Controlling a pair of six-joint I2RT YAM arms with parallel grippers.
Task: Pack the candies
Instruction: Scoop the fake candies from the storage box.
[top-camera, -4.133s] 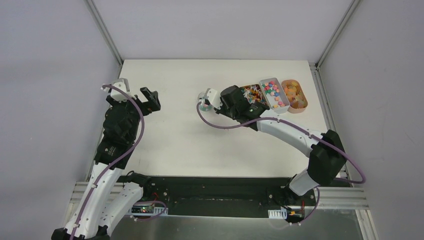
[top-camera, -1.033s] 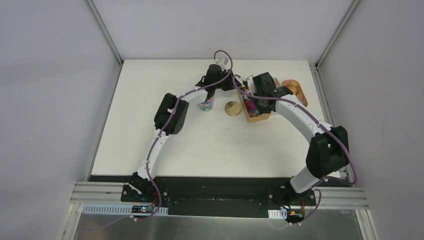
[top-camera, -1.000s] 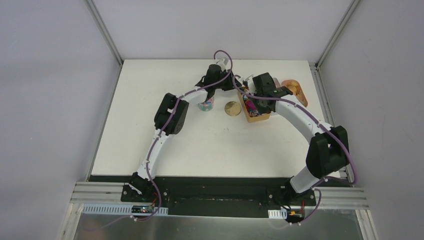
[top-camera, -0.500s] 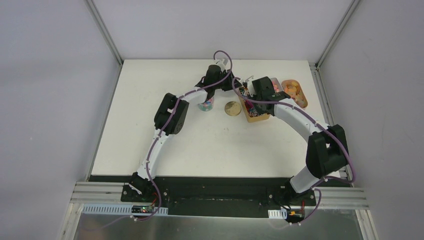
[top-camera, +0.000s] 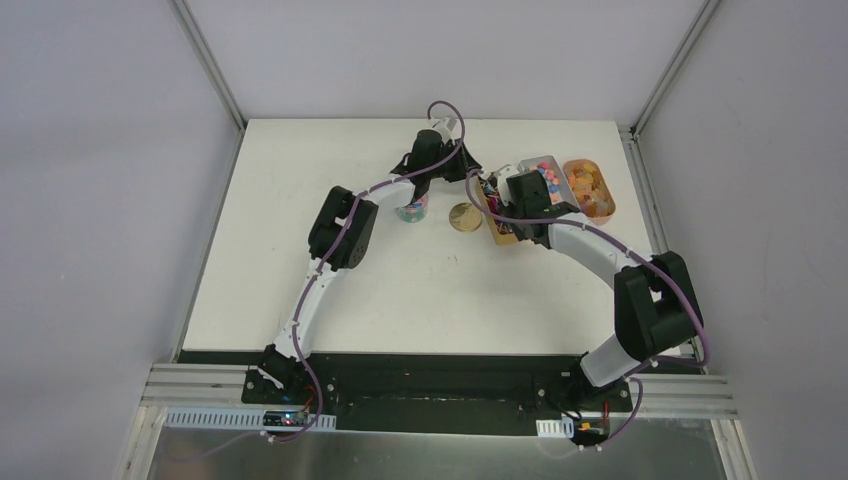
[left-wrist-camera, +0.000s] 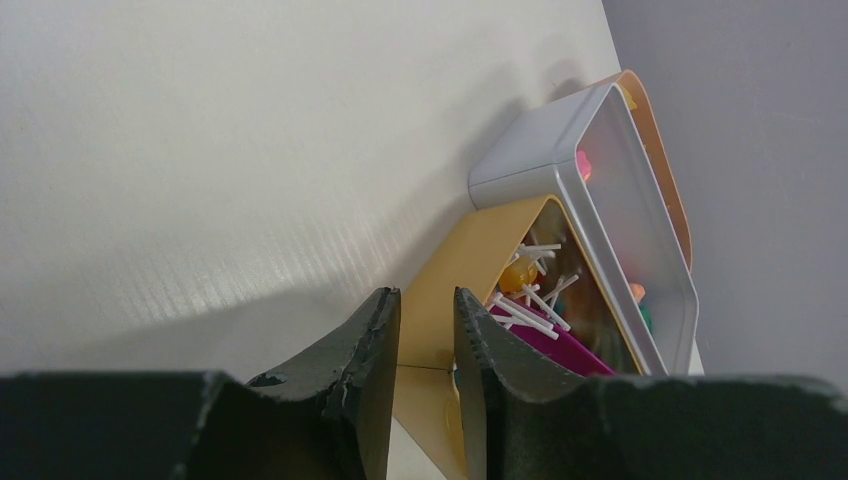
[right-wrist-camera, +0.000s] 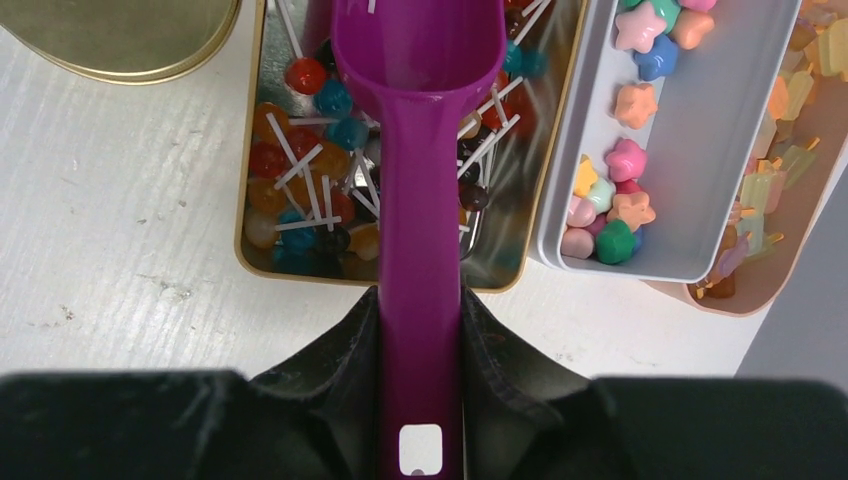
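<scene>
At the tabletop's far-right corner | candies (right-wrist-camera: 612, 215) sit in grey tray (right-wrist-camera: 560, 180), middle of 3 | right tool (right-wrist-camera: 420, 300) clamps purple scoop (right-wrist-camera: 420, 150) by its handle, bowl over gold tray (right-wrist-camera: 243, 240) lollipops (right-wrist-camera: 300, 150) | left tool (left-wrist-camera: 427, 310) nearly closed, apparently pinching the gold tray wall | advice: shift bowl right, dig shallow, lift level.

Scoop (right-wrist-camera: 420, 200) bowl past top edge

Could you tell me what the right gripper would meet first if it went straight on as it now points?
The right gripper holds the purple scoop, its bowl out ahead over the gold tin. Going straight on, the scoop would probably push into the lollipops first, though its height is unclear.
</scene>
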